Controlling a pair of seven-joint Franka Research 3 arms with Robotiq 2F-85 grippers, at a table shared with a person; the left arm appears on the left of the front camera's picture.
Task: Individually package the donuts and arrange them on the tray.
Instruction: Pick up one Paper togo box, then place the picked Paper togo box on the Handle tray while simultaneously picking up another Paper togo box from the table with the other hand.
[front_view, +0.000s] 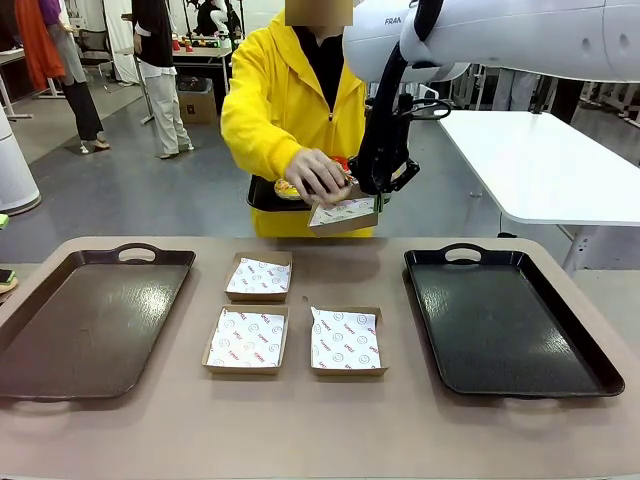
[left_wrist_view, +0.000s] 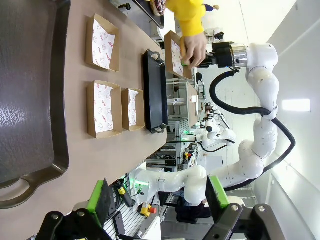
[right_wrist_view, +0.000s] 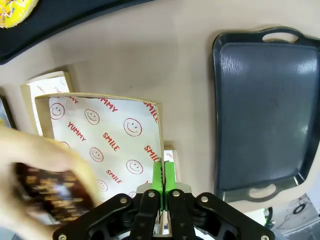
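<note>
- The left gripper (left_wrist_view: 160, 197) is nearest. Its two green pads stand wide apart and there is nothing between them.
- The table (front_view: 320, 430) is tan. A big brown tray (front_view: 90, 330) lies on the left side and a big black tray (front_view: 500, 330) lies on the right side. Both trays have nothing on them.
- Between the trays are three open cardboard boxes with white printed paper inside: a near-left box (front_view: 247, 340), a near-right box (front_view: 346, 340) and a far box (front_view: 259, 277). No donut is in them.
- Past the far edge of the table, the right gripper (right_wrist_view: 164, 175) is pinched tight on the rim of a fourth box, the held box (right_wrist_view: 105, 135). It holds this box up in the air, tilted.
- The person's hand (front_view: 315, 172) is right over the held box. It grips the chocolate donut (right_wrist_view: 52, 192) with sprinkles. The donut looks blurry and is at the box's open side.
- Farthest away, the person in the yellow coat holds a small dark tray (front_view: 262, 198) just behind the held box. The yellow donut (front_view: 285, 188) sits on it.
</note>
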